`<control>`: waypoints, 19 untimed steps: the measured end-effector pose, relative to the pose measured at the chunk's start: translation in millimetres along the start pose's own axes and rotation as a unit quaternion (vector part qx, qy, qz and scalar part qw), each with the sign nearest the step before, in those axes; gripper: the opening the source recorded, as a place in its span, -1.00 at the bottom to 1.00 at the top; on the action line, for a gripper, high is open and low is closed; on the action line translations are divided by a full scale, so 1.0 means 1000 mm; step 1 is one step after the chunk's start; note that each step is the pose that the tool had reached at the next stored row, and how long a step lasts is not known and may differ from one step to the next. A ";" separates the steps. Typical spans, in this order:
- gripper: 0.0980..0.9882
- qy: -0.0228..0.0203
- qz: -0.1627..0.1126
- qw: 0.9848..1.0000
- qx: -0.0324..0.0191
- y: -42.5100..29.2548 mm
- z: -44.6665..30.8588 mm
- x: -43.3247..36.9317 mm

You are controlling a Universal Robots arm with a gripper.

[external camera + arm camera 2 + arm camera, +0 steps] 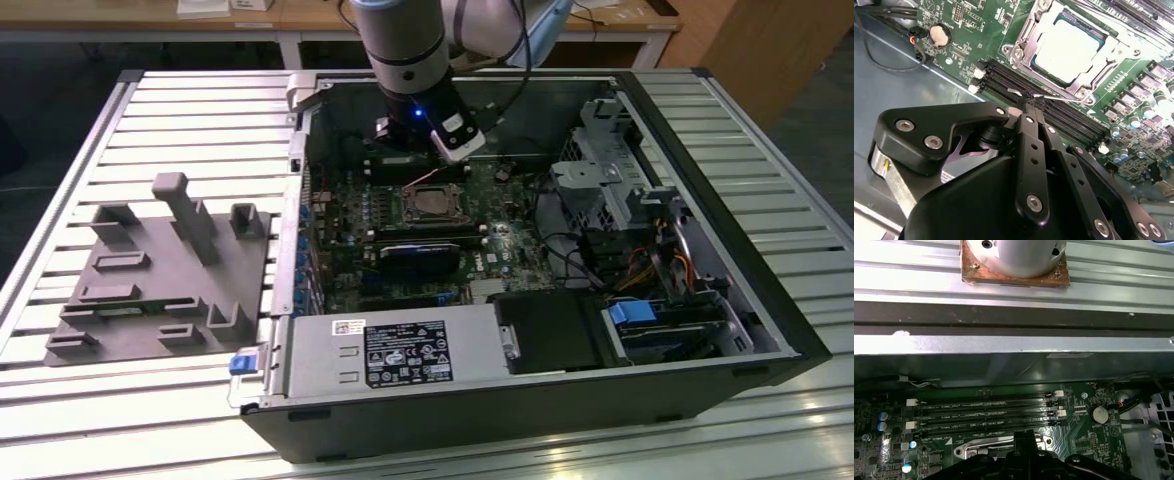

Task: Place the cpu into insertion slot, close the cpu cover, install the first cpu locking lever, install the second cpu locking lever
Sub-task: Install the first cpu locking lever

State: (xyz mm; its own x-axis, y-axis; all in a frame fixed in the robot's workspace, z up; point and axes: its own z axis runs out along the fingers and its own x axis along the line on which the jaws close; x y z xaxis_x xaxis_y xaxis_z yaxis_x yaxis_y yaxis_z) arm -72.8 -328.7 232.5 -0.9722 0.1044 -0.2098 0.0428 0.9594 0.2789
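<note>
The cpu (1070, 44), a dull silver square, lies in the insertion slot (430, 205) on the green board. The cpu cover (1026, 37), a silvery frame plate, lies flat around the chip. My gripper (1029, 102) hangs just beside the socket, on its memory-slot side, with both fingers pressed together. Its tips meet a thin silvery locking lever (1064, 98) that slants up and away from the socket's edge. Whether the wire is pinched between the tips I cannot tell. In the exterior view the gripper (438, 160) stands just behind the socket. In the first wrist view the gripper (1024, 440) is above the socket's rim (999, 444).
Long black memory slots (1054, 117) run directly under the fingers. A coin cell (940, 34) and thin cables (884, 55) lie near the case wall. The grey power-supply box (387, 350) and drive cage (627, 190) flank the board. A grey fixture (160, 270) sits outside the case.
</note>
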 end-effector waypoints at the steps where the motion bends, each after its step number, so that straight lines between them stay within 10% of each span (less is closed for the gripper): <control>1: -0.99 0.000 0.001 1.000 0.000 -0.0003 0.0010 0.0002; 19: -0.99 -0.010 0.031 0.999 0.007 0.0064 0.0154 0.0039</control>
State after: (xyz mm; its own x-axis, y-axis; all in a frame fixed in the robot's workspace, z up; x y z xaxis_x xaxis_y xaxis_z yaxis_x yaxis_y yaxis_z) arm -72.8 -318.1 219.0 -0.9625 0.1694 -0.2117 0.1069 0.9546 0.2781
